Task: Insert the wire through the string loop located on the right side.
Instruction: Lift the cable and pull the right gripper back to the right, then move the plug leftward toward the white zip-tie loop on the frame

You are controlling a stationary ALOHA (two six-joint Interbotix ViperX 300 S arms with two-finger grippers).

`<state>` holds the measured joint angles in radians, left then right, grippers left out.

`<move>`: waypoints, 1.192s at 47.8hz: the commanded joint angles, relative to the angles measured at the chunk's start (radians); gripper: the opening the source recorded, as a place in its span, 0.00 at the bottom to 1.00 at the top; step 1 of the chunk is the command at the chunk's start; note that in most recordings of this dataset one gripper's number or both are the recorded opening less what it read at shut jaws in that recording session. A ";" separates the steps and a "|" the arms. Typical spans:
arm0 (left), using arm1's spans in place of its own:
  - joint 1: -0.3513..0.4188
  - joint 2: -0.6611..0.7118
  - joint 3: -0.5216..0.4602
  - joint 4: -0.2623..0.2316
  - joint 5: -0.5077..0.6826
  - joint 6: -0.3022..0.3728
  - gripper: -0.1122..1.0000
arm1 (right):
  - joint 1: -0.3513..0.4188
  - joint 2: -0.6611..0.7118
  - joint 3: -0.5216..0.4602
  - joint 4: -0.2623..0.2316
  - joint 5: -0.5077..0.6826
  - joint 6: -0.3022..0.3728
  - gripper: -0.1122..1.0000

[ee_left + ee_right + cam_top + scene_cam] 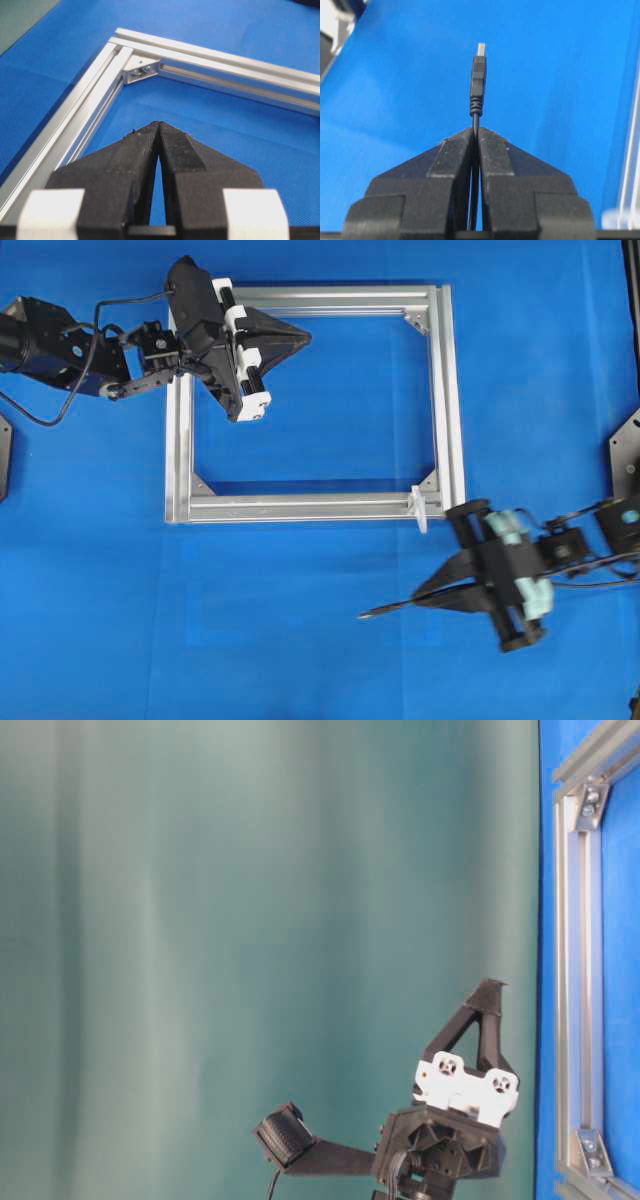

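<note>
Clamped between the right gripper's (475,131) fingers, the wire (478,75) juts out plug-first, low and left of the string loop (419,506) on the aluminium frame (447,400). Left gripper (159,125) hangs clenched, empty. Risk: the limp plug end could sag and miss the tiny loop.

left arm (60,345): black, white finger mounts, looping black cable | right arm (560,550): black, pale teal wrap (on finger mounts) | fingers (175,145): black, ridged, triangular
</note>
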<state>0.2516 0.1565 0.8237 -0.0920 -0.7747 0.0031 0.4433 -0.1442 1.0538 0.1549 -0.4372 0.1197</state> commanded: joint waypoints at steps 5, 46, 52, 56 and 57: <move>-0.006 -0.035 -0.003 0.003 -0.005 0.000 0.10 | 0.015 -0.124 0.095 0.005 0.002 0.002 0.07; -0.012 -0.037 0.005 0.003 -0.005 0.000 0.10 | -0.003 -0.311 0.229 0.005 0.120 -0.008 0.07; -0.014 -0.037 0.005 0.003 -0.005 -0.002 0.10 | -0.029 -0.321 0.241 0.003 0.120 -0.015 0.07; -0.014 -0.037 0.003 0.003 -0.005 -0.003 0.10 | -0.049 -0.333 0.253 0.003 0.117 -0.020 0.07; -0.015 -0.037 0.005 0.003 -0.005 -0.003 0.10 | -0.055 -0.337 0.256 0.003 0.115 -0.020 0.07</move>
<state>0.2408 0.1549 0.8360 -0.0920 -0.7747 0.0015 0.4050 -0.4648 1.3116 0.1580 -0.3099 0.1012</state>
